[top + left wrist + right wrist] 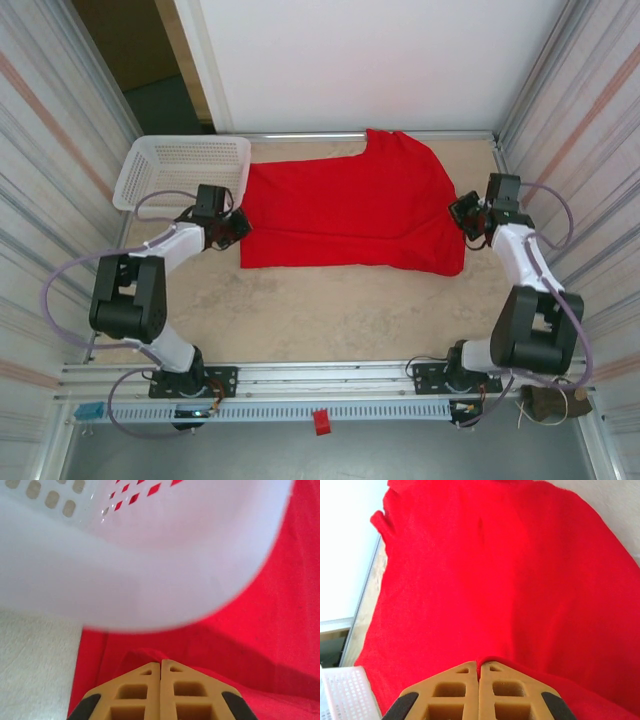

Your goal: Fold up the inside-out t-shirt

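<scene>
The inside-out t-shirt is bright red cloth spread flat across the middle of the table, one part reaching up to the back wall. My left gripper sits at the shirt's left edge, shut on a pinch of red fabric. From the left wrist, the tan fingertips press together with a raised fold of the t-shirt at their tips. At the shirt's right edge my right gripper is shut on the cloth. In the right wrist view a thin red edge of the t-shirt runs between the closed fingertips.
A white plastic mesh basket stands at the back left, right beside the left gripper; its rim looms close and blurred above the left fingers. Pale striped side walls close the table in on left and right. Bare beige tabletop lies in front of the shirt.
</scene>
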